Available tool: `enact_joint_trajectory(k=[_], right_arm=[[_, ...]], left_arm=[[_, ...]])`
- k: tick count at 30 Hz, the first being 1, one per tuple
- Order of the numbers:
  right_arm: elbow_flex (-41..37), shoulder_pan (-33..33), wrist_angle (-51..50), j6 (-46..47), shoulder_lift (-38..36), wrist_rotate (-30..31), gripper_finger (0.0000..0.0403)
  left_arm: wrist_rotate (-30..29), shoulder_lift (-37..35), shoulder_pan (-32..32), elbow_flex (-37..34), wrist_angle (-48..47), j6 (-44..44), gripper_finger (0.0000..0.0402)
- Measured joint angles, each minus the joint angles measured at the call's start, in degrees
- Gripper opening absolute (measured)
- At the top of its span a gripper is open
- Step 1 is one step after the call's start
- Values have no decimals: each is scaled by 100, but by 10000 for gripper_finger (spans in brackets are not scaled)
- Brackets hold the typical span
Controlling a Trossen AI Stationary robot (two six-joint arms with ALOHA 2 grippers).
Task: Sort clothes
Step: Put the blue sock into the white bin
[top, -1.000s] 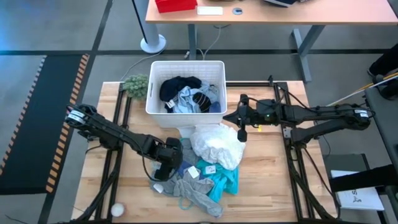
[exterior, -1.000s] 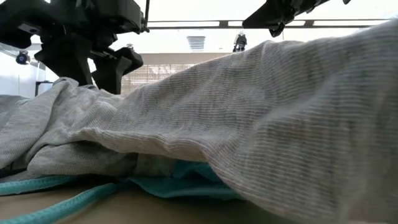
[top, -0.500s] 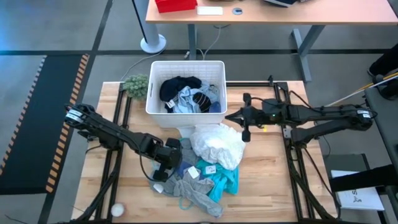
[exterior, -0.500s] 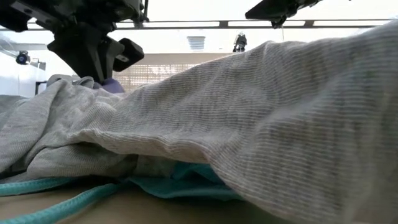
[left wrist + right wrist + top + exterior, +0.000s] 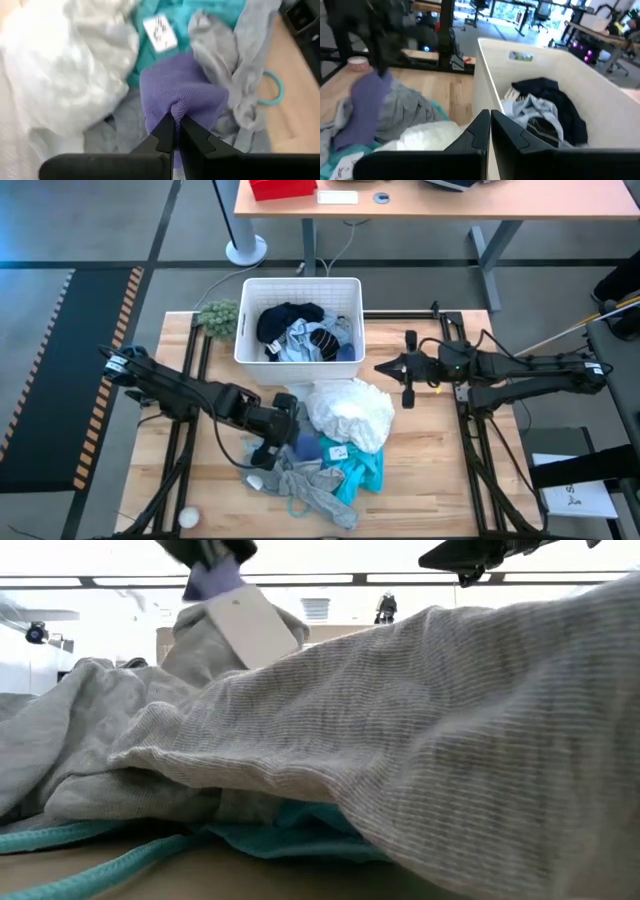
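A pile of clothes lies at the table's middle: a big white garment [image 5: 350,415], a teal piece [image 5: 365,470], and a grey piece [image 5: 318,490] that fills the low view [image 5: 420,740]. My left gripper [image 5: 291,429] is over the pile's left side, shut on a purple-blue piece [image 5: 182,95] that carries a white tag [image 5: 250,625]. My right gripper [image 5: 405,388] is shut and empty in the air, to the right of the white bin [image 5: 245,330]. The bin holds a dark navy top [image 5: 285,318] and light blue pieces. My left gripper pinches a raised fold [image 5: 176,107] of the purple-blue piece between its two fingers, coming slanting from above and the table's left. The cloth hangs below the fingers [image 5: 367,107], slack. Its lower part rests on the grey and teal pieces.
A small green fuzzy plant [image 5: 220,317] stands at the bin's left corner. A small white ball [image 5: 188,517] lies at the near left, and a small white thing [image 5: 255,480] lies beside the pile. Bare wood shows at the near right.
My left gripper has risen from the pile and gone a little toward the far right, lifting the purple-blue piece with its tag; the grey cloth beneath has humped up with it. My right gripper has gone a little toward the table's right edge.
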Motion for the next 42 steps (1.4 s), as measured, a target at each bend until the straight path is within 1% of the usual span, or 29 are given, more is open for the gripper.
enact_joint_trajectory(k=[4,8,13,17,23,27,29,32,37,42], right_arm=[[-78,0,-11,123,11,202,0],[-80,2,104,211,46,235,0],[-80,15,156,190,39,234,0],[-80,15,160,216,50,233,0],[-80,66,144,213,90,217,0],[-81,66,158,213,134,216,0],[-88,66,151,210,184,216,0],[-88,66,161,102,240,216,0],[-90,66,219,62,319,218,0],[-90,63,246,10,345,217,0]], left_arm=[[-62,-79,7,439,-198,264,1],[-299,-272,68,825,-454,532,0],[-893,-620,157,1210,-508,962,0],[-1544,-899,332,1419,-241,1320,0],[-2481,-1211,916,1508,132,1459,0],[-3168,-1274,1523,1485,134,1472,0],[-3401,-1257,1897,1457,119,1469,0],[-3358,-1186,2492,1407,125,1399,0],[-2723,-941,3234,1181,138,1331,1],[-2158,-643,3722,756,380,1280,0]])
